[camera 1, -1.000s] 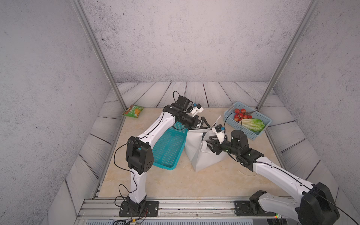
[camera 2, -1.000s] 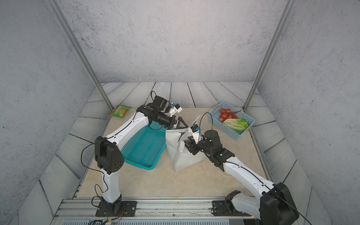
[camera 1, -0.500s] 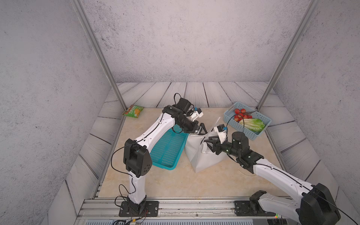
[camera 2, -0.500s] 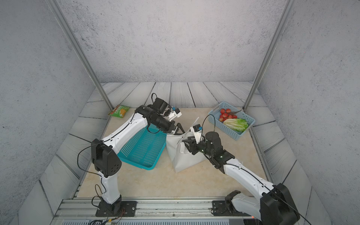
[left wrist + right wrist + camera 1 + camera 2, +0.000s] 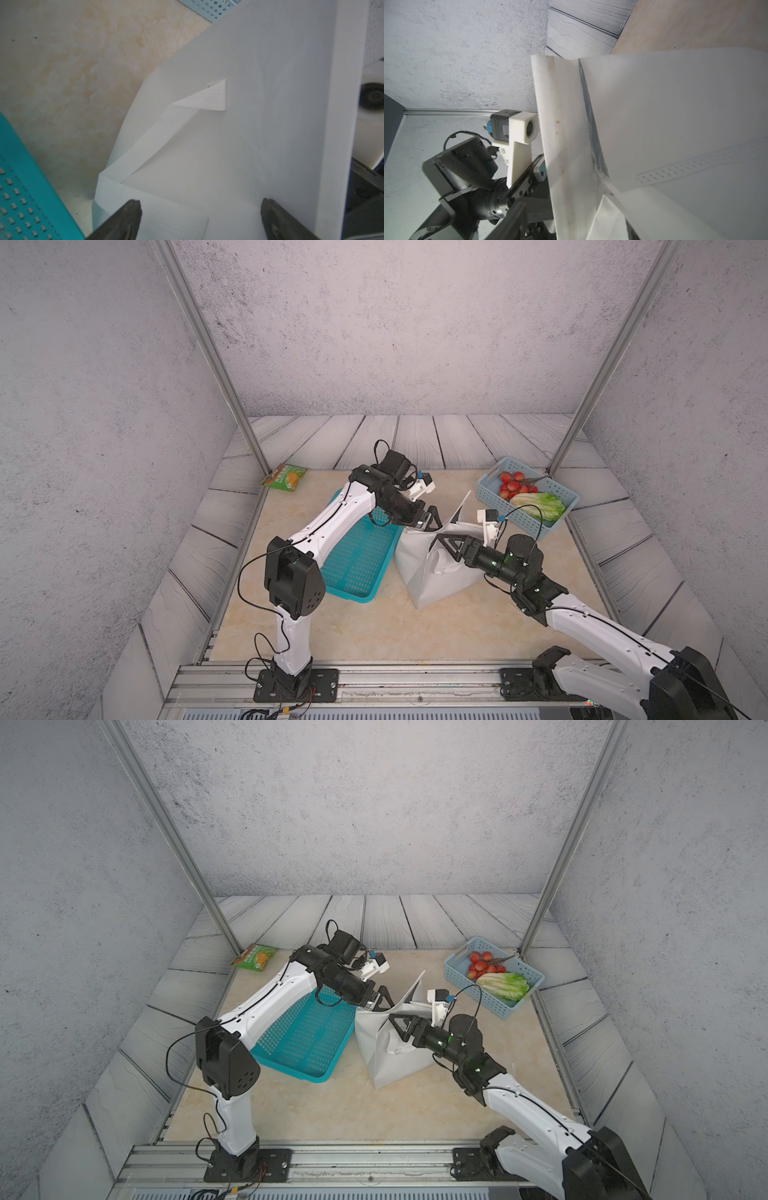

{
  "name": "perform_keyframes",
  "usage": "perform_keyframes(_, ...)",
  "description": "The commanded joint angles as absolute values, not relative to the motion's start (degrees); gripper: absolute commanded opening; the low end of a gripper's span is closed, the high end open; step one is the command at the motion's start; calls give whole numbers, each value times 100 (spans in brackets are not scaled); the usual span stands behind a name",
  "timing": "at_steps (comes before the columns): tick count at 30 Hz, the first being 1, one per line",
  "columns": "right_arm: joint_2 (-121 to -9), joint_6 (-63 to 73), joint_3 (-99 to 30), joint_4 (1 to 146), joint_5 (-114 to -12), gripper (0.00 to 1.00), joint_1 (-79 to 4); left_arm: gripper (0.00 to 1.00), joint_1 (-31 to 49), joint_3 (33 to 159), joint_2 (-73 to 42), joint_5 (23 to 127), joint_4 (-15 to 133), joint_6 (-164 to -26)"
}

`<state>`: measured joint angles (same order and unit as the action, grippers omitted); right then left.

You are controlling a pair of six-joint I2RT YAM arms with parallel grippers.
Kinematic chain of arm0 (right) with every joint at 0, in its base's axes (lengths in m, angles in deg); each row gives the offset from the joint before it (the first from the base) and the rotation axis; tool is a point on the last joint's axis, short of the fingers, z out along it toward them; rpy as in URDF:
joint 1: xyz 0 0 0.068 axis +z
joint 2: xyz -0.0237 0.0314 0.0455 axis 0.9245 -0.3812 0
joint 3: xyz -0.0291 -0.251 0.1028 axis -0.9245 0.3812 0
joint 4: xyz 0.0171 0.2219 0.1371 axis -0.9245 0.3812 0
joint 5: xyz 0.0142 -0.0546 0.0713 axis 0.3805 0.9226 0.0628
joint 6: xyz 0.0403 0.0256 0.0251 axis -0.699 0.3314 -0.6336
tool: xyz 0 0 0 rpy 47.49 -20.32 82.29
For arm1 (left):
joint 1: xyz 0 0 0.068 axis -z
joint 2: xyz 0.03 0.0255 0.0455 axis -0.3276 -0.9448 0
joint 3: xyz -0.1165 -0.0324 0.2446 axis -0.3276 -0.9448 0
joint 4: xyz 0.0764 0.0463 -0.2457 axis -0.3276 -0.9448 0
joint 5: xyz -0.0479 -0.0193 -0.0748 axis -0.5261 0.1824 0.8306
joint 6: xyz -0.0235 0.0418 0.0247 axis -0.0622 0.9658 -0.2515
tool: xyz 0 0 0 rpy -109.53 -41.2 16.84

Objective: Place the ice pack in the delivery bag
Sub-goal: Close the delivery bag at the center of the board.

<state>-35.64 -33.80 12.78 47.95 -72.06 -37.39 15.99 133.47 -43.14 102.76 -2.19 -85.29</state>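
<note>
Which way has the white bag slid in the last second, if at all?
No. The delivery bag has not slid: its base still sits right beside the teal basket, as before, in both top views.

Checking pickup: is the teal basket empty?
Empty where visible: the teal basket shows bare mesh in both top views; left arm hides part.

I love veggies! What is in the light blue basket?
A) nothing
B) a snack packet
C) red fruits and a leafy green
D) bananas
C: the light blue basket holds small red fruits beside a leafy green vegetable.
</note>
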Motion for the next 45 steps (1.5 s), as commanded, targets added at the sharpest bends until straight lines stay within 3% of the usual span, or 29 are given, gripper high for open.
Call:
perform_keyframes(1,-3357,-4532,1175,4833,-6759,83,-3750,96,1676,13511,-4327,10193,-369,-8415)
perform_keyframes(15,-3213,-6155,323,6491,-6131,81,-3746,96,1844,13684,-4313,9649,-614,-8232)
perform_keyframes(21,-3260,-6289,-158,7545,-6085,77,-3738,96,1933,13792,-4319,9512,-670,-8221)
perform_keyframes(35,-3712,-6260,-726,8161,-6194,56,-3616,96,2142,13979,-4306,9014,-866,-8112)
perform_keyframes(45,-3959,-6052,-1482,9216,-6245,58,-3586,96,2244,14131,-4330,8648,-1029,-7980)
